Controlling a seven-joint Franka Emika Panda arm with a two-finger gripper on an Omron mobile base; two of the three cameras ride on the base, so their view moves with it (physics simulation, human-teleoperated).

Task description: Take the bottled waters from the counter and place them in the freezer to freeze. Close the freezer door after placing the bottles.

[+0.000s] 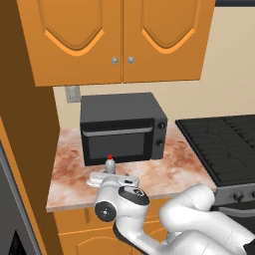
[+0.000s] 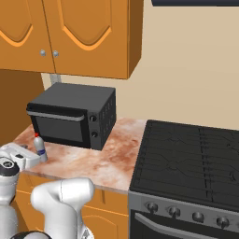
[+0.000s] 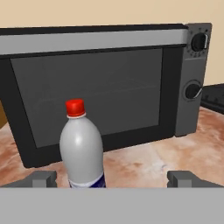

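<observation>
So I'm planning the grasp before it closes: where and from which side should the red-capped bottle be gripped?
Grip the red-capped bottle on its straight round body below the shoulder, not the narrow cap. It stands upright on the counter just before the microwave, so come in level from the front. The open end effector already faces it, though the bottle sits nearer one finger; centring first looks wise.

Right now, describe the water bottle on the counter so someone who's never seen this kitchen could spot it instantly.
Find the black microwave on the reddish marbled counter under the orange wall cabinets. Just in front of its glass door stands a small upright bottle, between the open tool fingers. Its bright red cap and blue-white label set it apart.
</observation>
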